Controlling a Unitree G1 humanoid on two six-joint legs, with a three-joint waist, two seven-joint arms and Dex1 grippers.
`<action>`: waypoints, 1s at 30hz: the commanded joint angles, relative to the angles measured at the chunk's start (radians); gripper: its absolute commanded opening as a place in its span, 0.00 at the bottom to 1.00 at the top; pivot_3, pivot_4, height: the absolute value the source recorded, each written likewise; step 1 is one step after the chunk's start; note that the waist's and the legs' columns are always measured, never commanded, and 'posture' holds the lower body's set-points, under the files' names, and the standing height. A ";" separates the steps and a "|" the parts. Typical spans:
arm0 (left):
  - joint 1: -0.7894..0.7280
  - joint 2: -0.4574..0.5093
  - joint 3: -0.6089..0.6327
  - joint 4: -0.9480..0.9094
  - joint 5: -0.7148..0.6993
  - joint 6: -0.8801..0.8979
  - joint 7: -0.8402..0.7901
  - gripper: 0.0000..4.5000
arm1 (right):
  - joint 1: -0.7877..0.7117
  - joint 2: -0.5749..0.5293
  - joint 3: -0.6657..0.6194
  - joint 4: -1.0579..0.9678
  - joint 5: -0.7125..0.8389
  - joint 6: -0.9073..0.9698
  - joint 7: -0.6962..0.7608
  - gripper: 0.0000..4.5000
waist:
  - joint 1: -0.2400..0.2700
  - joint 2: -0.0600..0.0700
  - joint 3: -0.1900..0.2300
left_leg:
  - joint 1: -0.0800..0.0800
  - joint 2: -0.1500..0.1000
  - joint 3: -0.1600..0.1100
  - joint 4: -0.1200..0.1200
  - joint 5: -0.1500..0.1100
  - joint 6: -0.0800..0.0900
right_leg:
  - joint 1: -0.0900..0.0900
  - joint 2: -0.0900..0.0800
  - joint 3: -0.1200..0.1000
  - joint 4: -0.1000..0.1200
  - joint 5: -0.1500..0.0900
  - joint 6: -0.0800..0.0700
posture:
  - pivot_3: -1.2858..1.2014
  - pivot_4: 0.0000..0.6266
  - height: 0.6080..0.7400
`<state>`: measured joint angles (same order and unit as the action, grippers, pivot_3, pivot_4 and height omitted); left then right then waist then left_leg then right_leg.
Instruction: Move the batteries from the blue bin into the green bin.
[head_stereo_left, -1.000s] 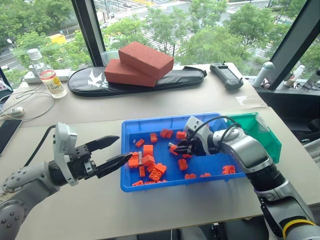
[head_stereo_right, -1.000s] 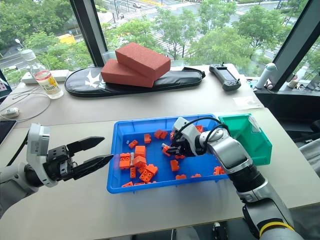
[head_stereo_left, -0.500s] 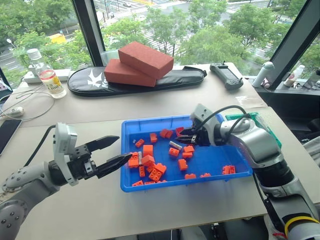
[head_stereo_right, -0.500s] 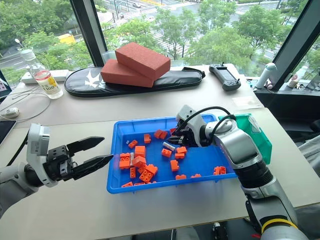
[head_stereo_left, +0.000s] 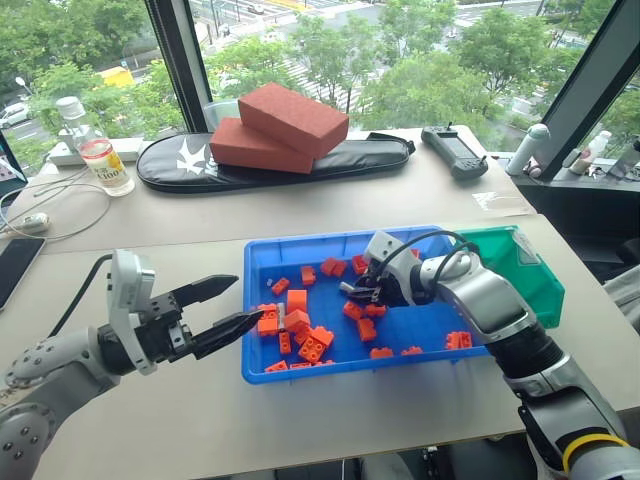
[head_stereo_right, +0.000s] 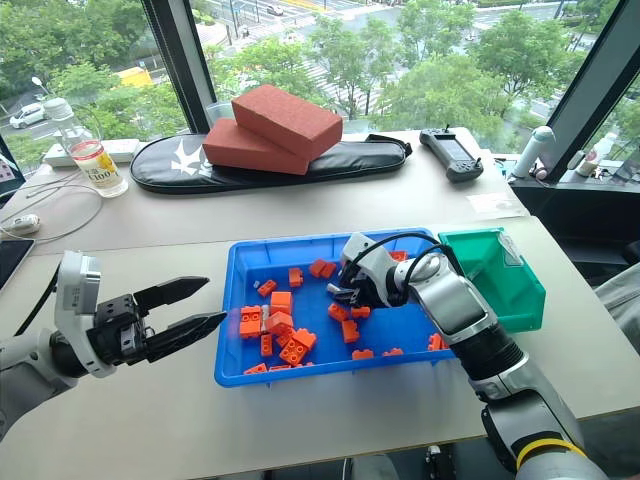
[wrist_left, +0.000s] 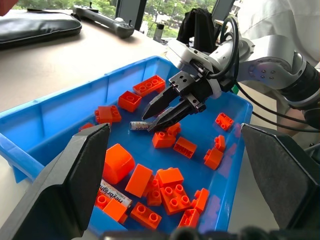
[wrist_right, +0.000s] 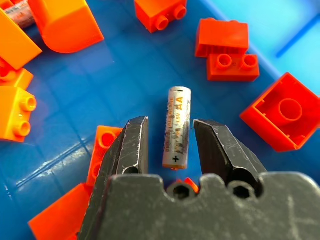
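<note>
Down in the blue bin (head_stereo_left: 262, 262), the right gripper (wrist_right: 170, 145) has its spread fingers straddling a battery (wrist_right: 178, 126) not yet pinched, the left gripper (head_stereo_left: 222, 309) idles open outside, at least one more battery (wrist_left: 114, 193) waits, and the green bin (head_stereo_left: 540, 277) looks empty so far.

R gripper (wrist_left: 161, 116) angled down, jaws parted (not gripping); L gripper (head_stereo_left: 228, 309) level, jaws wide apart.

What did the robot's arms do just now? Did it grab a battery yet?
The right gripper lifted up, then dipped back down into the blue bin. Its jaws now sit open on either side of a battery, not squeezing it yet. The left gripper stayed put, open. One orange brick beside the battery has shifted slightly.
</note>
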<state>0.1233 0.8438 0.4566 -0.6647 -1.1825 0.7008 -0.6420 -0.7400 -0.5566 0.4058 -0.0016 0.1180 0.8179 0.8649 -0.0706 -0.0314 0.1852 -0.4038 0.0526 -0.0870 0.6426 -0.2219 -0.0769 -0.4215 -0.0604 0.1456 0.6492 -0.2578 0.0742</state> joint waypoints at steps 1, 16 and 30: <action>0.002 -0.001 0.037 -0.035 -0.017 -0.015 0.002 1.00 | -0.011 0.007 -0.003 -0.014 -0.014 -0.033 0.006 0.28 | 0.000 0.000 0.000 | 0.000 0.000 0.000 0.000 0.000 0.000 | 0.000 0.000 0.000 0.000 0.000 0.000 | 0.52 0.24 1.00; -0.002 0.002 0.041 -0.019 -0.011 -0.014 -0.012 1.00 | -0.082 -0.132 -0.448 0.015 0.124 0.079 -0.058 0.06 | 0.007 0.000 0.000 | -0.001 0.000 0.000 0.000 0.000 0.000 | 0.000 0.000 0.000 0.000 0.000 0.000 | 0.52 0.24 1.00; -0.057 0.004 -0.002 0.024 0.022 -0.008 -0.044 1.00 | 0.029 -0.303 -0.445 0.117 0.014 0.065 -0.153 0.06 | -0.023 0.002 0.001 | 0.000 0.000 0.002 0.000 0.000 0.001 | 0.000 0.000 0.002 0.000 0.000 0.000 | 0.52 0.24 1.00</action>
<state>0.0793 0.8410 0.4470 -0.6380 -1.1620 0.7001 -0.6775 -0.7196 -0.8431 -0.0232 0.1440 0.1417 0.8777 0.7317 -0.0936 -0.0294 0.1863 -0.4035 0.0525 -0.0852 0.6421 -0.2223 -0.0759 -0.4213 -0.0603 0.1480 0.6486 -0.2579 0.0743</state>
